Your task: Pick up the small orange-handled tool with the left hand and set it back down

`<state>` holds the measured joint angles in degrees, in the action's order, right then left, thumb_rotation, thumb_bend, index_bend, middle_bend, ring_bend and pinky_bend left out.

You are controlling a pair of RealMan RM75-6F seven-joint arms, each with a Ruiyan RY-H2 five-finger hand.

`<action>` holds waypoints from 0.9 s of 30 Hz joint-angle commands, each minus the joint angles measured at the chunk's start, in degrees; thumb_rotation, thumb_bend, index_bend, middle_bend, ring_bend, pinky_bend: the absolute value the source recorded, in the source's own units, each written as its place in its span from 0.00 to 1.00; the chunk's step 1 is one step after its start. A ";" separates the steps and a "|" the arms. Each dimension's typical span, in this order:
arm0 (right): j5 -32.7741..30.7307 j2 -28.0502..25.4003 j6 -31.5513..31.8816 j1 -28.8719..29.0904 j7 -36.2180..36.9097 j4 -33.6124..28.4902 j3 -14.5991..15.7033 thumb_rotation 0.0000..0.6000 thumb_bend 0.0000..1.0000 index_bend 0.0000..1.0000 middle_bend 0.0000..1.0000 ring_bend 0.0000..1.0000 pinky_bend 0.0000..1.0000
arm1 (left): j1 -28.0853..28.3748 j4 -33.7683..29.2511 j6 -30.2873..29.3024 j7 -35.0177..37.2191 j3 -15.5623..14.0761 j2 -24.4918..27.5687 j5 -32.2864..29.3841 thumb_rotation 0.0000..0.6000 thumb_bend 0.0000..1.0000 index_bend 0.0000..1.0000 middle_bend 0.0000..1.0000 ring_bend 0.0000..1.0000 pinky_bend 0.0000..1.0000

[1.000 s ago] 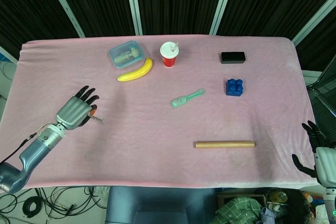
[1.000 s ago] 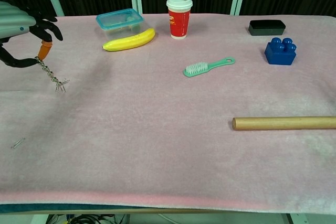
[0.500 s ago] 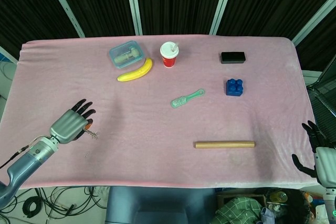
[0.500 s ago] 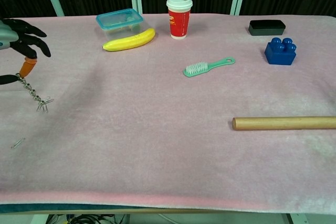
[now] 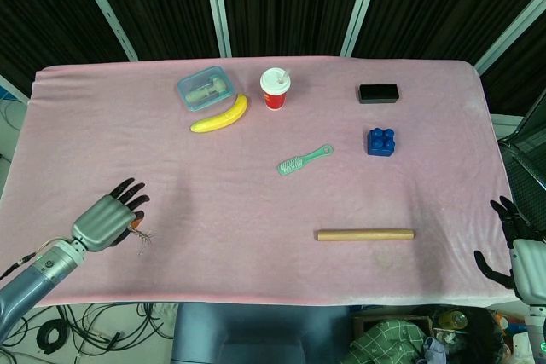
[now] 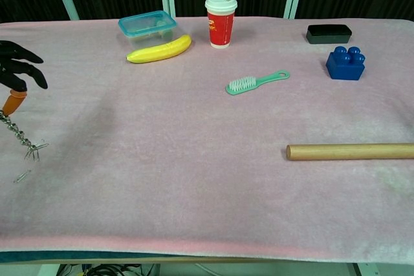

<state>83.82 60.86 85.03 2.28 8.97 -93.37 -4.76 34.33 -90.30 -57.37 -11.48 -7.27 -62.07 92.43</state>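
The small orange-handled tool [image 6: 17, 121] has an orange grip and a thin beaded metal shaft ending in wire prongs [image 6: 32, 152]. My left hand [image 5: 108, 219] holds it by the orange grip at the table's near-left corner, the shaft slanting down to the right. In the chest view only dark fingertips [image 6: 18, 69] and the tool show at the left edge, with the prongs close to the pink cloth [image 6: 194, 179]. In the head view the tool [image 5: 139, 233] peeks out under the fingers. My right hand [image 5: 516, 240] hangs off the table's right edge, fingers spread and empty.
A small paper clip [image 6: 21, 176] lies just below the tool's prongs. Farther off are a banana [image 5: 220, 116], a lidded container [image 5: 205, 87], a red cup [image 5: 275, 88], a green brush [image 5: 303, 159], a blue block [image 5: 380, 141], a black box [image 5: 378, 93] and a wooden rod [image 5: 364, 234].
My left hand has carried the tool toward the table's near-left corner and downward. The prongs now hang near the paper clip. The right hand has not moved.
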 commanded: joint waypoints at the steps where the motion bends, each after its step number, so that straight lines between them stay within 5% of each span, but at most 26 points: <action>1: 0.01 -0.02 -0.01 0.01 0.01 -0.01 0.00 1.00 0.27 0.00 0.00 0.15 0.23 | -0.26 0.62 0.32 -0.07 -0.30 -0.41 0.29 1.00 0.42 0.57 0.20 0.00 0.00; 27: 0.00 0.01 -0.06 0.04 0.11 0.03 -0.01 1.00 0.27 0.00 0.00 0.15 0.23 | -0.59 -0.14 2.76 -0.72 -1.43 0.90 2.09 1.00 0.42 0.58 0.20 0.00 0.00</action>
<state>83.81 60.87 84.97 2.32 9.09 -93.33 -4.78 33.75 -90.44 -54.61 -12.21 -8.68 -61.17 94.53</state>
